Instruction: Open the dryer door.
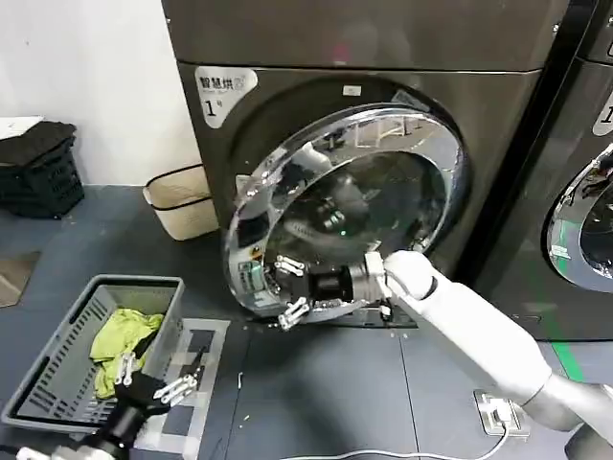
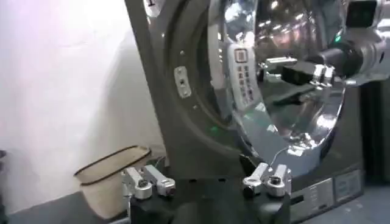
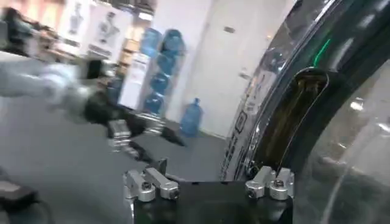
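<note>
While I watch, door: the dryer door (image 1: 383,182) stands ajar.
Right gripper (image 1: 290,288): fingers apart, at door's lower left rim.
Left gripper (image 1: 158,379): fingers apart, near the basket (image 1: 57,383).

door (image 1: 369,153): round porthole, wide chrome ring, dark tinted glass
machine: dark grey-brown, labelled "1"
state: partly open, swung out from the front
pose: tilted, free edge toward the robot's left, hinge side at right

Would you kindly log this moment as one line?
dryer door: ajar | right gripper: open at door's lower edge | left gripper: open, idle over basket
</note>
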You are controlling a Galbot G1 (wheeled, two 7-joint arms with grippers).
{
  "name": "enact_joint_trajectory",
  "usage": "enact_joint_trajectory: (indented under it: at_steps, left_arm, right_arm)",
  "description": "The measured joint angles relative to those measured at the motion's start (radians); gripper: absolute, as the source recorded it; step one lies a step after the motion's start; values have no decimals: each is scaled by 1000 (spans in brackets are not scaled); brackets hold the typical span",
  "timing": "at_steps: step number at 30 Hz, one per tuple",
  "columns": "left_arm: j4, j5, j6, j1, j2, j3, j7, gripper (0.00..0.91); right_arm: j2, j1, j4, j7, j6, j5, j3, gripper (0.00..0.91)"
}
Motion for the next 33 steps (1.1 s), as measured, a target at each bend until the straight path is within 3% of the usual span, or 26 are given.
enact_joint_trajectory:
  at_steps: [11,33]
  left_arm:
    - [72,-136,33,-104,124,-34,40,907]
    - [325,-282,53,-405,406,116,61,907]
  right_arm:
    - [-86,-46,75,-179,1,60,52,907]
    - [-316,-353,318,-223,-2,75,387,907]
